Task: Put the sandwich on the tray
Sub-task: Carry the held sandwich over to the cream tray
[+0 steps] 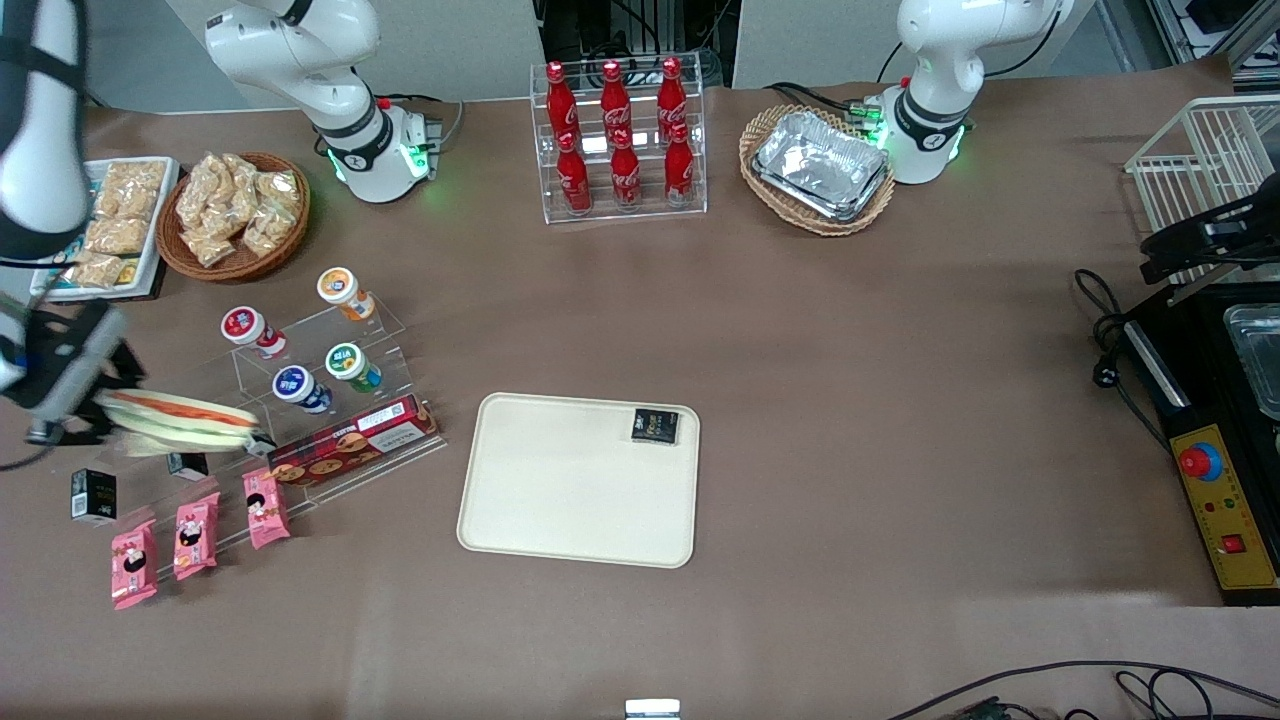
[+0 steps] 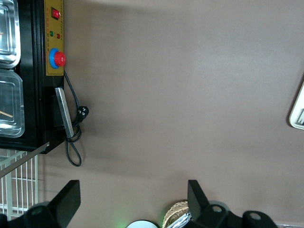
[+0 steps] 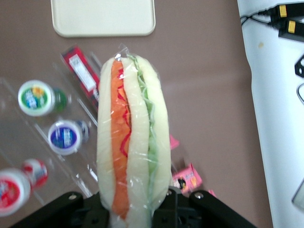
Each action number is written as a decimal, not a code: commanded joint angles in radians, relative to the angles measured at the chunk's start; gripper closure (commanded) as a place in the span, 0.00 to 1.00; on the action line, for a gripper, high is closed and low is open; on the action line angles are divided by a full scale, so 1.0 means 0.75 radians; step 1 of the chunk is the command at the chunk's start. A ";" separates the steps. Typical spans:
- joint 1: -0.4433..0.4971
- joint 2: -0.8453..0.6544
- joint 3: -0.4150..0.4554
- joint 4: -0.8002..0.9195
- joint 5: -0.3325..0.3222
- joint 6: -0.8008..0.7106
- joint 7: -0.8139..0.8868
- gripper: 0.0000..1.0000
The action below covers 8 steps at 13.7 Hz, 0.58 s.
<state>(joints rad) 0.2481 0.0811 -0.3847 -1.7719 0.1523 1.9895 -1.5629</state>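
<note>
I hold the triangular wedge sandwich in clear wrap (image 3: 133, 142), pale bread with an orange-red stripe and a green stripe of filling, between my fingers (image 3: 180, 209); they are closed on its lower end. My gripper (image 1: 85, 400) hangs above the clear acrylic stepped stand (image 1: 320, 400) at the working arm's end of the brown tabletop (image 1: 850, 400), and the sandwich (image 1: 180, 420) sticks out sideways from it, over the stand's lower steps, lifted and touching nothing else.

On the stand are four small round-lidded cups (image 1: 300, 388) and a long red biscuit box (image 1: 352, 442). Three pink snack packets (image 1: 195, 535) lie along the stand's front edge, nearer to the front camera.

The large flat cream-coloured rectangular plastic tray with rounded corners (image 1: 560, 500) lies on the tabletop well apart from the stand, toward the middle. A small black packet (image 1: 655, 426) rests in one corner of the tray, the corner farther from the front camera. The sandwich is not over the tray; the stand and a strip of bare tabletop lie between them.
</note>
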 commanded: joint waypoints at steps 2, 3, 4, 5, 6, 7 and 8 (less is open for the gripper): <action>0.229 0.155 -0.013 0.147 -0.029 -0.037 0.349 0.95; 0.276 0.194 -0.013 0.162 -0.025 -0.031 0.424 0.94; 0.309 0.233 -0.013 0.170 -0.025 -0.020 0.500 0.94; 0.352 0.272 -0.013 0.186 -0.027 -0.010 0.562 0.94; 0.391 0.311 -0.013 0.205 -0.025 0.014 0.607 0.94; 0.428 0.346 -0.013 0.213 -0.021 0.043 0.666 0.94; 0.467 0.372 -0.013 0.211 -0.017 0.065 0.733 0.94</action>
<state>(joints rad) 0.5324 0.2750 -0.3810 -1.6744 0.1417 2.0105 -1.1307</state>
